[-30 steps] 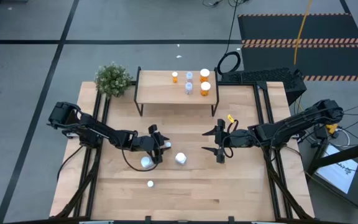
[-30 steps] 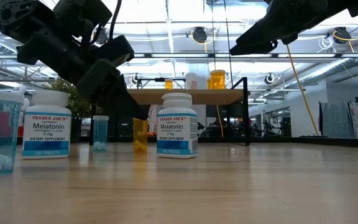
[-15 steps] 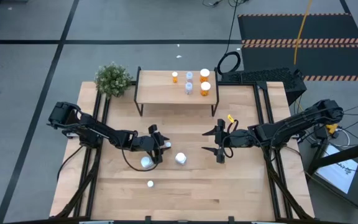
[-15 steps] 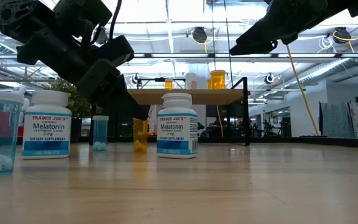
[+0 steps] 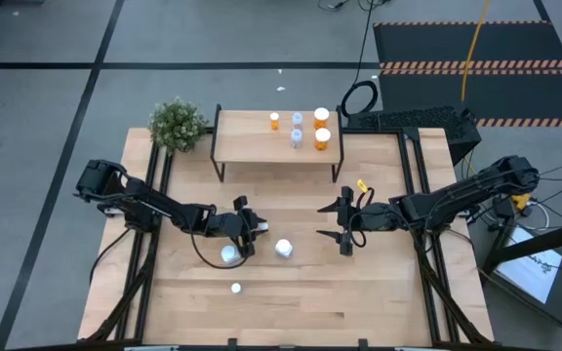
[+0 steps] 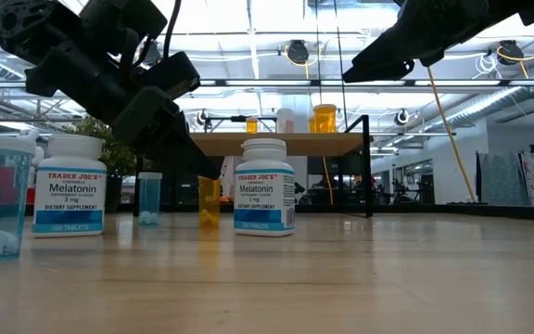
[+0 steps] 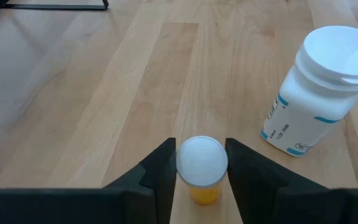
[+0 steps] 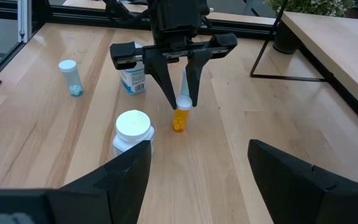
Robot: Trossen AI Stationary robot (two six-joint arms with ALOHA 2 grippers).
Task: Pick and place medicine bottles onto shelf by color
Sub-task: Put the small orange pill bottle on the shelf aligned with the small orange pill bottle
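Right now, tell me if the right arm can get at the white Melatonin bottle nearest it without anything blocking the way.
Probably yes. The right tool hangs open above bare wood facing the white Melatonin bottle. The left tool sits just beyond, its fingers around the small orange bottle, so clearance there looks tight.

Grey floor (image 5: 57,58) with dark lines, hazard-striped black mat (image 5: 476,58) — bright ceiling lights (image 6: 248,14), potted plant (image 5: 177,124)

On the shelf (image 5: 261,146) stand five bottles: three orange ones (image 5: 321,118) and two pale ones (image 5: 297,122). On the table there are five more: two white Melatonin bottles (image 6: 264,186), two blue-tinted bottles (image 6: 149,198), and one small orange bottle (image 7: 202,168) between the left gripper's (image 7: 201,169) fingers. One potted plant (image 5: 177,124).
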